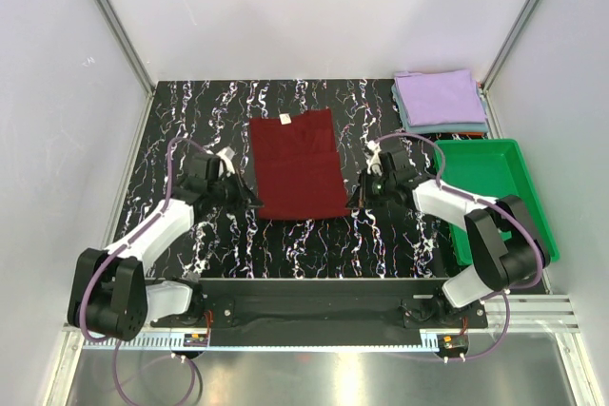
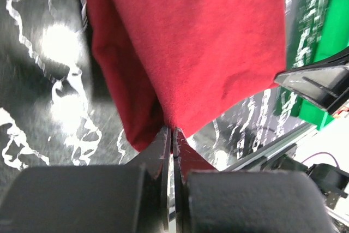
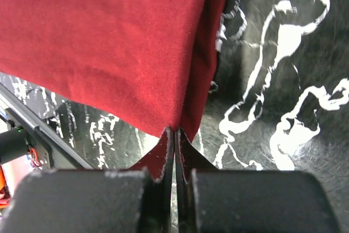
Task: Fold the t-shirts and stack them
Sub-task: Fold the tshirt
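Centre of frame, dark maroon cotton t-shirt flat on black marbled table, long axis top to bottom, white neck label uppermost, left gripper and right gripper clamped on its lower corners.

White walls with metal corner posts enclose a black, white-veined marble surface under soft, even light.

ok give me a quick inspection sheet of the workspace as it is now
surface: black marbled table
job's things: maroon tee lying mid-table; lavender tee folded on grey-blue tee, far right corner
clutter: green tray, right side
grippers: left gripper and right gripper each shut on a near corner of the maroon tee
cables: purple cables looped along both arms
surroundings: white walls
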`<state>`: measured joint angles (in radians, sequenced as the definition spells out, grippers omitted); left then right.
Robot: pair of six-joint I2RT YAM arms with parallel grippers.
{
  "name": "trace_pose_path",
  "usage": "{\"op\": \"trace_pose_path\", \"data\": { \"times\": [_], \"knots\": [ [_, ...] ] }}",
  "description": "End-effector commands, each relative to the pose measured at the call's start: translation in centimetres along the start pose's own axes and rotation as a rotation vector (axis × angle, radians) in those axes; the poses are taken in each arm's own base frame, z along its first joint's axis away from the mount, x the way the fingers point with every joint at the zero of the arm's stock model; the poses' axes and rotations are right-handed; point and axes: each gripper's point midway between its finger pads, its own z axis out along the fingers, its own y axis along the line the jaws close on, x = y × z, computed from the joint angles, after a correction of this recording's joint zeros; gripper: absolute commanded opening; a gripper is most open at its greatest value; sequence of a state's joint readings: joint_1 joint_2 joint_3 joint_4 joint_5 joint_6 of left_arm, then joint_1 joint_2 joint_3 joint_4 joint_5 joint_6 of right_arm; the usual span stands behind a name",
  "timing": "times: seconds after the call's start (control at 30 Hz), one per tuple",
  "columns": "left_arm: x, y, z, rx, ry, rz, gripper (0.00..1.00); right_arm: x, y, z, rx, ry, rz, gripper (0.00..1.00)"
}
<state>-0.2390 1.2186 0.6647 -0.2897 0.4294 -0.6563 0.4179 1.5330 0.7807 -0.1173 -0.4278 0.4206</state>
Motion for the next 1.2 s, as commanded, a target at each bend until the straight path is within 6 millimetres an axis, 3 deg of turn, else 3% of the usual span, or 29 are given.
{"op": "trace_pose_path", "data": {
  "times": [0.0,0.17,0.3,0.33,0.37,0.4,0.43,0.57,0.7,0.93,1.17],
  "knots": [
    [2.2,1.9,0.6,-0.044,0.042,-0.036,0.00,0.0,-0.3,0.3,-0.003,-0.049,0.024,0.00],
    [3.8,3.8,1.5,-0.083,0.083,-0.057,0.00,2.0,-1.6,0.8,0.020,-0.009,0.064,0.00],
    [4.5,4.6,1.8,-0.114,0.109,-0.063,0.04,2.5,-1.9,1.1,0.009,-0.026,0.068,0.01],
    [4.7,4.9,1.8,-0.127,0.121,-0.067,0.07,2.8,-1.7,1.1,-0.007,-0.018,0.072,0.04],
    [5.1,5.2,1.8,-0.137,0.134,-0.072,0.19,3.0,-1.6,1.1,-0.016,-0.012,0.072,0.08],
    [5.3,5.4,1.8,-0.145,0.143,-0.074,0.27,3.1,-1.6,1.0,-0.012,-0.007,0.078,0.20],
    [5.4,5.5,1.8,-0.149,0.145,-0.074,0.37,3.0,-1.6,0.9,-0.009,-0.010,0.075,0.25],
    [4.5,5.4,1.5,-0.170,0.120,-0.060,0.46,1.4,-0.8,0.5,-0.014,-0.033,0.049,0.38],
    [3.6,4.7,1.6,-0.163,0.109,-0.060,0.47,1.0,-1.2,0.6,0.026,-0.015,0.040,0.45],
    [4.2,4.2,2.1,-0.104,0.127,-0.062,0.40,1.5,-1.2,1.1,0.010,0.005,0.049,0.32],
    [4.9,5.0,2.9,-0.104,0.141,-0.066,0.35,2.6,-1.9,1.2,0.029,0.022,0.080,0.36]
  ]
}}
